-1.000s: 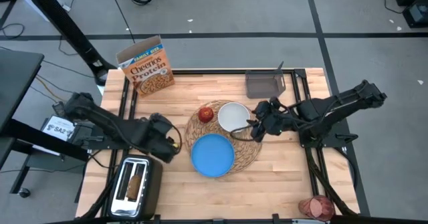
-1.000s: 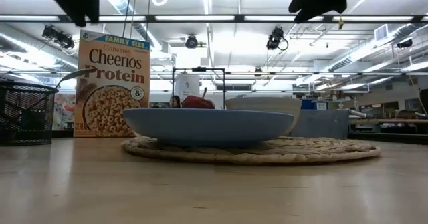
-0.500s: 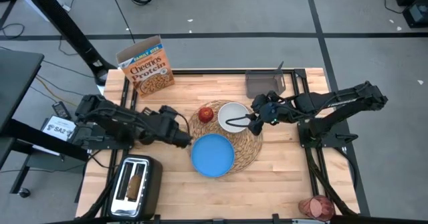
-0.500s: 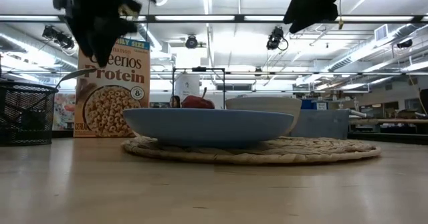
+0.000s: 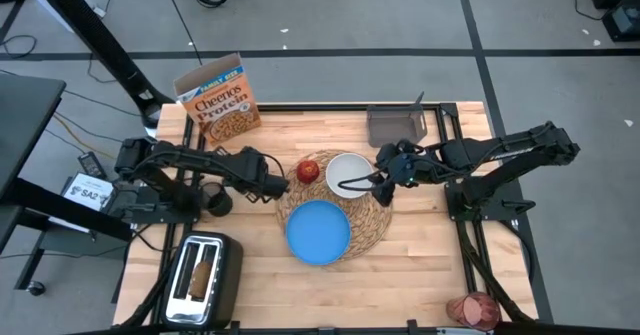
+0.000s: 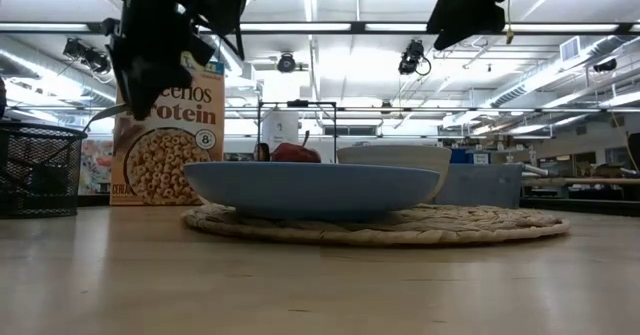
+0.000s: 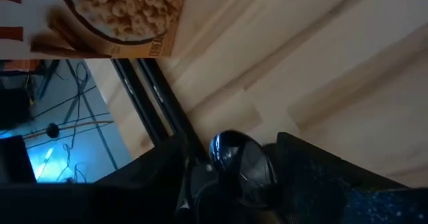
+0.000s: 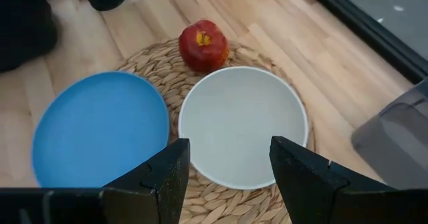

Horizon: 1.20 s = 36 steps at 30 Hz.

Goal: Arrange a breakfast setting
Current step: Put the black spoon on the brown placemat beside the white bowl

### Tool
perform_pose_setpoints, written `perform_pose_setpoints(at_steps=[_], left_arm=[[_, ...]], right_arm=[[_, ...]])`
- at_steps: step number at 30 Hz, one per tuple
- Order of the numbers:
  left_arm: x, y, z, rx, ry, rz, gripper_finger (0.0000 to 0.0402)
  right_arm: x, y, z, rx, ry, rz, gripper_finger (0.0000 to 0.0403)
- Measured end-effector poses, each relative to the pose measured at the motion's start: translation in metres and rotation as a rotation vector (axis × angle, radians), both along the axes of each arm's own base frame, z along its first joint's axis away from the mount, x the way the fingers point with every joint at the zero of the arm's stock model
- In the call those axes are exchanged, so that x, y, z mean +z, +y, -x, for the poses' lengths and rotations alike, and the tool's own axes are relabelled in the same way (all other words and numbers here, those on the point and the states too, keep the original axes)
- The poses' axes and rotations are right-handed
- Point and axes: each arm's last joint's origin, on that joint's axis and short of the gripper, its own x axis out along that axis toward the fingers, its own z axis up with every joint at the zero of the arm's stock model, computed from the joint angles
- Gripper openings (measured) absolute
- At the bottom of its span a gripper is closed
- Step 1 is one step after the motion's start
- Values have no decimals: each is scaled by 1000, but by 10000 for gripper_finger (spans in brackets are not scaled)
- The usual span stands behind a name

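A round straw placemat (image 5: pixel 372 225) lies mid-table. On it rest a blue plate (image 5: pixel 318 231), a white bowl (image 5: pixel 348 170) and a red apple (image 5: pixel 308 170). My right gripper (image 5: pixel 378 183) is open and empty, hovering above the bowl's right rim; the bowl (image 8: pixel 242 127) shows between its fingers. My left gripper (image 5: pixel 280 185) hangs above the black mesh cup's far side, well left of the apple. The Cheerios box (image 5: pixel 220 103) stands at the far left. A toast slice sits in the toaster (image 5: pixel 203 275). A pink glass (image 5: pixel 472 310) lies at the near right corner. I cannot make out the spoon for sure.
A black mesh cup (image 5: pixel 215 203) stands under the left arm and shows at the left of the low view (image 6: pixel 40 170). A grey bin (image 5: pixel 397 125) stands at the far right. Bare wood lies right of the placemat and along the near edge.
My left gripper has swung from beside the toaster toward the table's far edge, ending above the black mesh cup's far side. My right gripper has barely moved, staying above the bowl's right rim. The dishes and apple have stayed put.
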Motion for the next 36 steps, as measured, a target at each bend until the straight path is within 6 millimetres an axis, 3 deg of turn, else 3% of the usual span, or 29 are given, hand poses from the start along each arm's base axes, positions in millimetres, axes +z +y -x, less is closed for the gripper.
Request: perform_pose_setpoints(at_steps=[11,17,29,36], left_arm=[[0,-6,0,-28,7,17,122],[0,-9,0,-43,8,16,80],[3,-20,3,-77,-8,17,68],[15,-23,11,-79,-83,11,67]], right_arm=[[0,1,0,23,5,-24,213],[0,1,0,29,8,-18,213],[0,0,0,29,11,7,213],[0,0,0,34,13,12,213]])
